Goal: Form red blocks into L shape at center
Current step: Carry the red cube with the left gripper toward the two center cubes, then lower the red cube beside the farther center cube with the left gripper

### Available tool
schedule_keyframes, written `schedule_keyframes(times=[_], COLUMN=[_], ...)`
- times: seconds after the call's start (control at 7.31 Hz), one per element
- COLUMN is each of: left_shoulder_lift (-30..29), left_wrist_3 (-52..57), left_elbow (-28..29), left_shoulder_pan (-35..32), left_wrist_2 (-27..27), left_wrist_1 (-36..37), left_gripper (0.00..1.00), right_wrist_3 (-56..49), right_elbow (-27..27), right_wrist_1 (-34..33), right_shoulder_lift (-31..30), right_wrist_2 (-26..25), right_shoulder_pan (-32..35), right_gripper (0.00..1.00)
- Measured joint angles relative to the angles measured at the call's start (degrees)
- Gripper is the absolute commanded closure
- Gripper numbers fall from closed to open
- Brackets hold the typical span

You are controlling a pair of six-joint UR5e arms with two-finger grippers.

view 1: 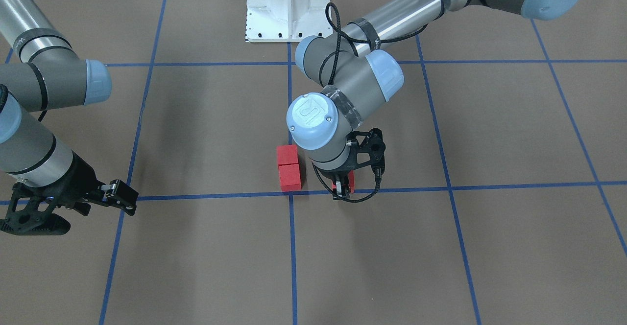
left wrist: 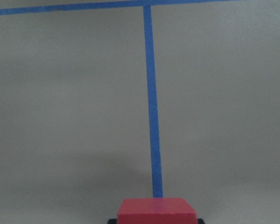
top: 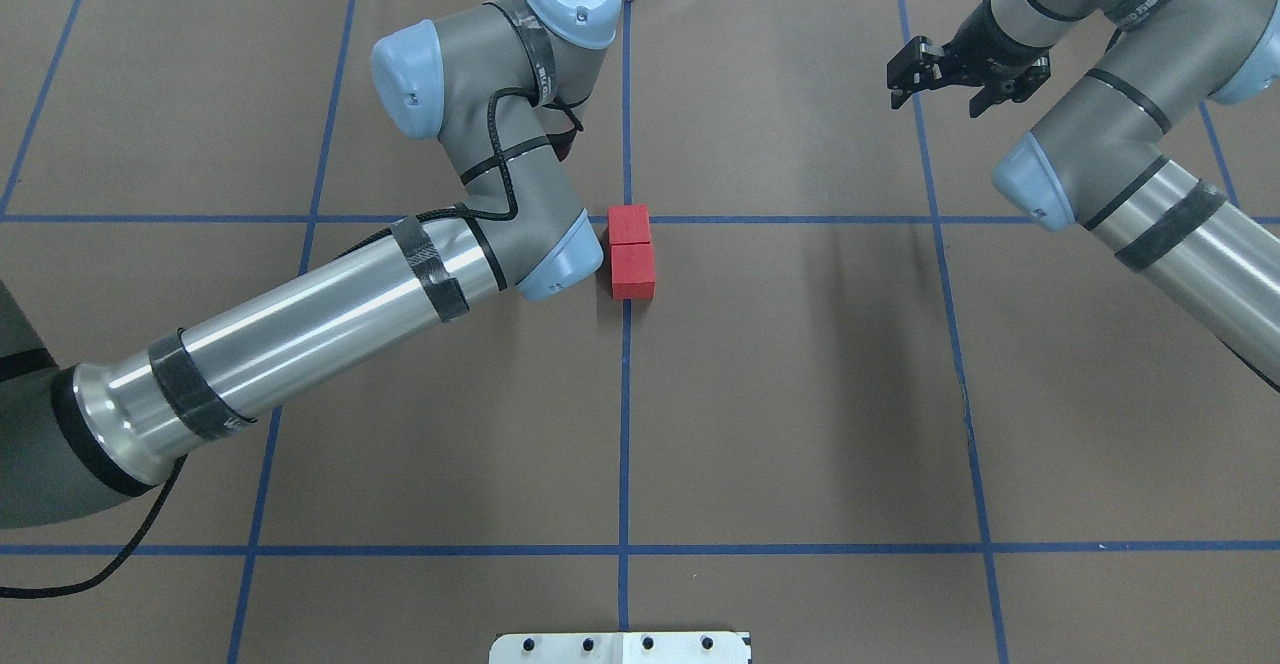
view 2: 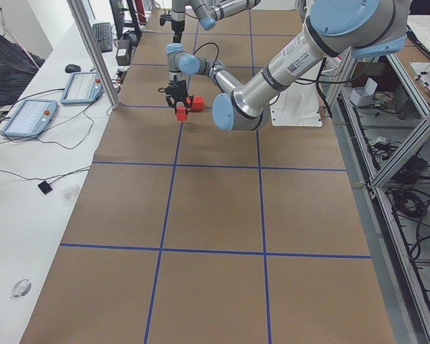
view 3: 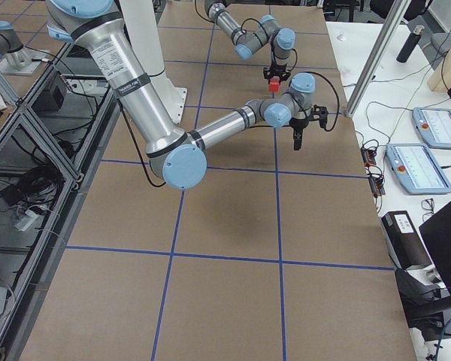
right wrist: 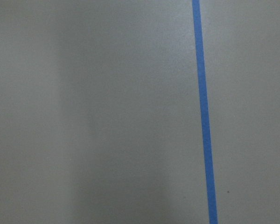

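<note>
Exterior front-facing view explains the layout best. Two red blocks (view 1: 290,176) lie touching in a short row. One end sits against the center (view 1: 292,193), where two blue tape lines (view 1: 441,188) cross, and the row runs from there toward 12 o'clock. I read that row as the long leg of the L.

The left pincer (view 1: 343,188) points down at a slight tilt, pinching the third red block (left wrist: 157,211). That block is at 3 o'clock of the row's lower end, over the horizontal tape line, near the row but with a bare gap between. I judge it is held there so it can go toward 9 o'clock against the end block and make the short leg. Whether it rests on the counter (view 1: 490,266) or hangs just above, I cannot tell. In the overhead exterior view the left arm (top: 300,324) hides it.

The right pincer (view 1: 120,197) hangs well off at 9 o'clock, probably to keep clear of the work. Its fingers are spread.

The counter is matte brown, ruled into large squares by the tape and crossed by soft arm shadows. A white base plate (view 1: 286,7) sits at 12 o'clock. The side views show a white bench (view 2: 29,215) with two tablets (view 2: 29,118), a keyboard (view 2: 102,32) and loose cables (view 2: 50,147). Metal framing (view 2: 408,143) stands on the robot's side.
</note>
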Motion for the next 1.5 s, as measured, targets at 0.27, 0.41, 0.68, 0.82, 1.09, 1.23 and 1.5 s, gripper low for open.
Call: schedule_keyframes(times=[0.27, 0.41, 0.68, 0.82, 1.09, 1.23, 1.5], left_shoulder_lift=[-1.1, -1.44, -1.94, -1.99, -2.08, -2.23, -3.01], left_wrist_3=[-3.42, -4.59, -5.26, -5.28, -5.19, -5.16, -5.21], left_elbow=[0.84, 0.97, 1.42, 1.68, 2.13, 2.4, 3.24], left_shoulder_pan=[0.82, 1.09, 1.91, 2.35, 2.79, 2.82, 2.85], left_wrist_2=[-0.06, -0.09, -0.15, -0.15, -0.16, -0.14, -0.14], left_wrist_1=[-0.23, -0.34, -0.94, -1.14, -1.77, -2.12, -2.62], left_gripper=[1.0, 1.0, 1.0, 1.0, 1.0, 1.0, 1.0], right_wrist_3=[-1.19, -1.91, -2.34, -2.32, -2.23, -2.18, -2.15], right_elbow=[0.0, -0.01, 0.0, 0.03, 0.07, 0.08, 0.08], right_wrist_1=[0.1, 0.12, 0.16, 0.17, 0.17, 0.17, 0.17], right_shoulder_lift=[-0.87, -1.23, -1.37, -1.41, -1.45, -1.49, -1.54], right_wrist_2=[0.8, 1.5, 1.97, 2.02, 2.04, 2.04, 2.04], right_shoulder_pan=[1.01, 1.58, 1.97, 1.97, 1.97, 1.97, 1.97], right_gripper=[0.01, 0.01, 0.01, 0.01, 0.01, 0.01, 0.01])
